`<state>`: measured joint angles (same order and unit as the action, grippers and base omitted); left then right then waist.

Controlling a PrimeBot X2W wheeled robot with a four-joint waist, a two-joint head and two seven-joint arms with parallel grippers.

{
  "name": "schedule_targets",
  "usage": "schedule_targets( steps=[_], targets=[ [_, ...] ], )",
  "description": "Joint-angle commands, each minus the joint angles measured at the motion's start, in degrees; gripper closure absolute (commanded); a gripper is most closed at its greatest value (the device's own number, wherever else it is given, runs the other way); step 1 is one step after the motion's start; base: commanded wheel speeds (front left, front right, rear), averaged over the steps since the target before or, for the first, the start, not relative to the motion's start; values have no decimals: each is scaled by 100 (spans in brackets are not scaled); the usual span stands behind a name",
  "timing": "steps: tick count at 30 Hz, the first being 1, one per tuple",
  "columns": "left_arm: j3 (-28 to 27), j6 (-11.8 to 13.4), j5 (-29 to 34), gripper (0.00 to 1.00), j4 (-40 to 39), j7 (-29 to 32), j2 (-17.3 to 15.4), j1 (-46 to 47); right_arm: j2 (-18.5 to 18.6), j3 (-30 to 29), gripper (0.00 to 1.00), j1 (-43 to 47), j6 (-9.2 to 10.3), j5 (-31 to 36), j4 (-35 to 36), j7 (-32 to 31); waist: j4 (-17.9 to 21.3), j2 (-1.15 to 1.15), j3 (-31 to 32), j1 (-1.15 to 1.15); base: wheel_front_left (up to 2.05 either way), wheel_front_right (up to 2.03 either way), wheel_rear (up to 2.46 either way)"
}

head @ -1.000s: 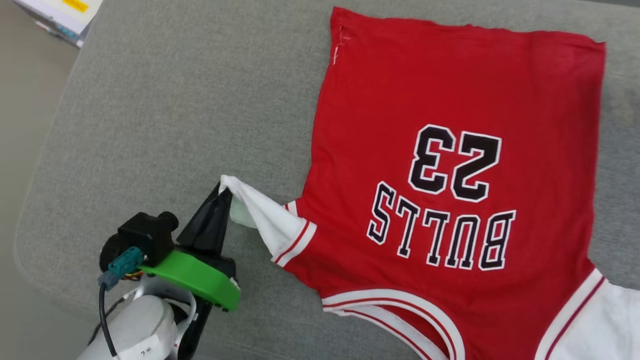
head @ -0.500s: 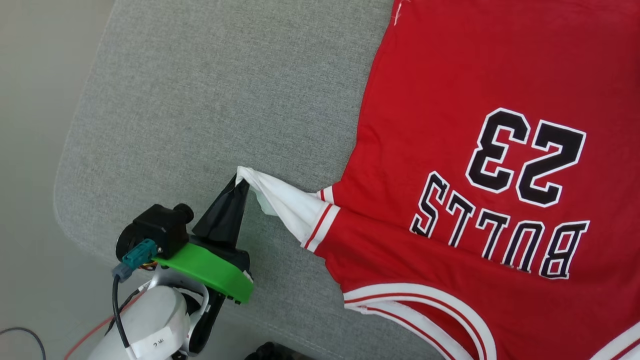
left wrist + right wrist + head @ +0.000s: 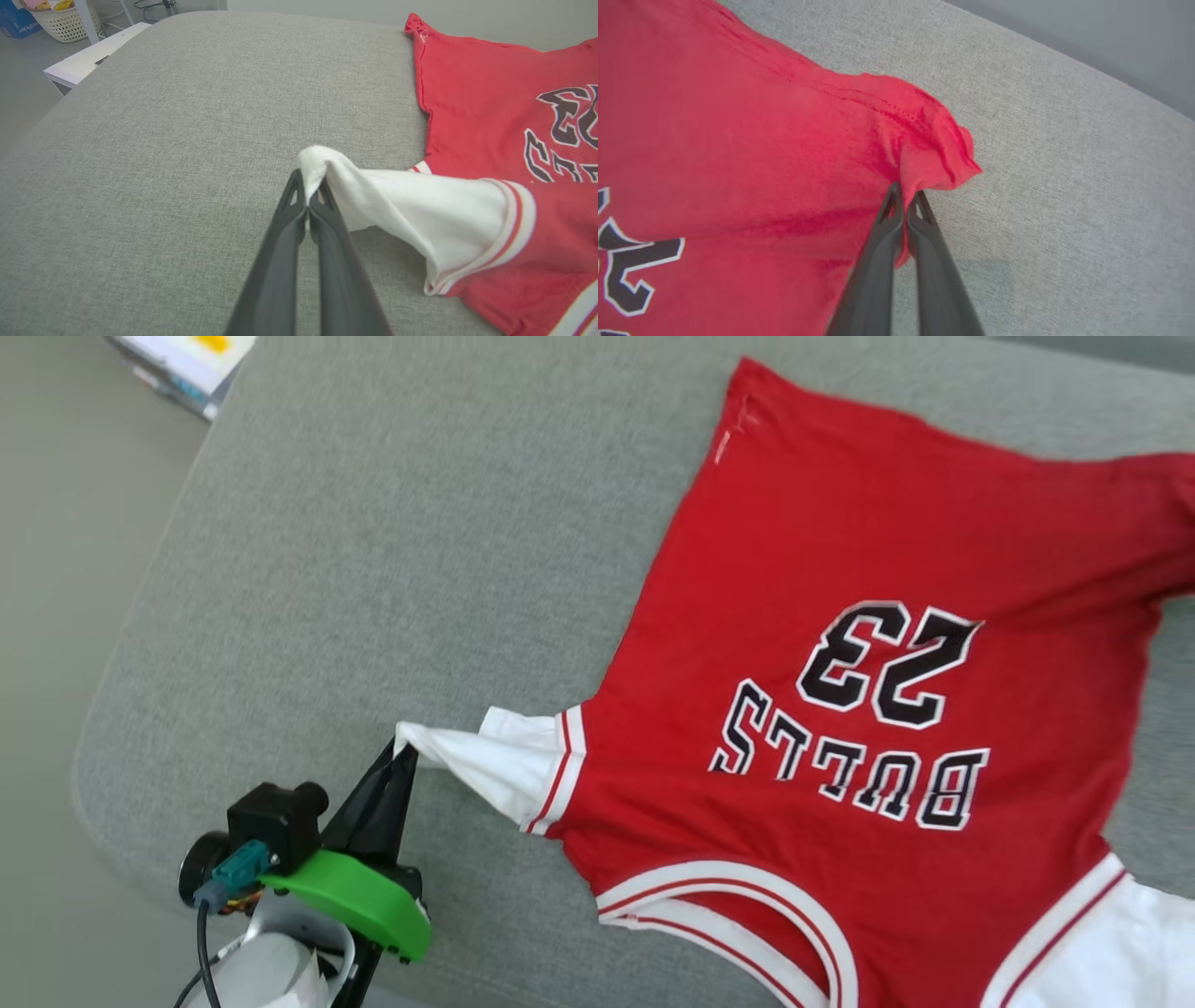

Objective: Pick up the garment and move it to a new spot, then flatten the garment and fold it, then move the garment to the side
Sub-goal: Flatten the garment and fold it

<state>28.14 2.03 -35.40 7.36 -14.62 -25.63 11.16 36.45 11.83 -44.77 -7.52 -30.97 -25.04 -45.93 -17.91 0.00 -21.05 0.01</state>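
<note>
One shirt (image 3: 840, 569) lay print-up on the grey cushion (image 3: 373, 569), mostly spread flat, collar toward the robot; the "BULLS 23" print (image 3: 859, 719) read upside down in the head view. Two grippers, both clamped tight on cloth. The left gripper (image 3: 308, 186) had its two fingers pressed together on the tip of one white sleeve (image 3: 495, 765), pulling it out sideways over the cushion. The right gripper (image 3: 906, 193) was pinched closed on a bunched red corner of the shirt, no gap between its fingers. The second white sleeve (image 3: 1120, 952) sat at the head view's lower right; one white object was off past the cushion's far corner.
</note>
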Motion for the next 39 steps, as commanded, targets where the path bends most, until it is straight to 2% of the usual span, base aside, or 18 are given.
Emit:
schedule_targets(
  steps=[1, 5, 10, 14, 19, 22, 27, 28, 31, 32, 33, 34, 39],
  targets=[
    [-22, 59, -47, 100, 6, -6, -54, -86, 165, 33, 100, 242, 3, -157, 174, 123, 493, 0, 632, -1, 0, 0, 0],
    [-67, 167, -66, 100, -57, 2, -101, -228, 618, 65, 100, 987, 3, -505, 740, 270, 727, 0, 801, -1, 0, 0, 0],
    [-98, 277, -81, 100, -143, 18, -175, -411, 1014, -270, 100, 2262, 3, -823, 1495, 337, 968, 0, 966, -1, 0, 0, 0],
    [-192, 399, -117, 100, -253, 14, -274, -628, 1052, -643, 100, 3311, 3, -978, 2189, 254, 1184, 0, 1046, -1, 0, 0, 0],
    [-224, 495, -141, 100, -365, 22, -333, -808, 672, -1163, 100, 4560, 3, -956, 2871, 150, 1309, 0, 1090, -1, 0, 0, 0],
    [-221, 517, -145, 100, -401, 42, -360, -840, 247, -1434, 100, 5245, 3, -882, 3197, 89, 1329, 0, 1093, -1, 0, 0, 0],
    [-227, 523, -149, 100, -426, 48, -369, -790, -400, -1691, 100, 6044, 3, -809, 3318, 33, 1311, 0, 1026, -1, 0, 0, 0],
    [-229, 511, -168, 100, -428, 47, -350, -758, -769, -1681, 100, 6371, 3, -781, 3234, -1, 1295, 0, 979, -1, 0, 0, 0],
    [-229, 516, -153, 100, -419, 42, -357, -742, -938, -1630, 100, 6472, 3, -665, 3154, 36, 1290, 0, 947, -1, 0, 0, 0],
    [-233, 518, -151, 100, -416, 39, -360, -740, -980, -1668, 76, 6429, 3, -602, 3163, 135, 1294, 0, 943, -1, 0, 0, 0],
    [-235, 519, -150, 100, -414, 38, -364, -742, -1037, -1734, 57, 6371, 3, -584, 3175, 226, 1301, 0, 945, -1, 0, 0, 0],
    [-240, 525, -148, 100, -412, 36, -370, -749, -1089, -1809, 0, 6291, 3, -574, 3206, 306, 1314, 0, 956, -1, 0, 0, 0],
    [-213, 544, -133, 100, -439, 58, -400, -770, -903, -2162, 0, 5897, 3, -395, 3587, 540, 1310, 0, 1005, -1, 0, 0, 0]
  ],
)
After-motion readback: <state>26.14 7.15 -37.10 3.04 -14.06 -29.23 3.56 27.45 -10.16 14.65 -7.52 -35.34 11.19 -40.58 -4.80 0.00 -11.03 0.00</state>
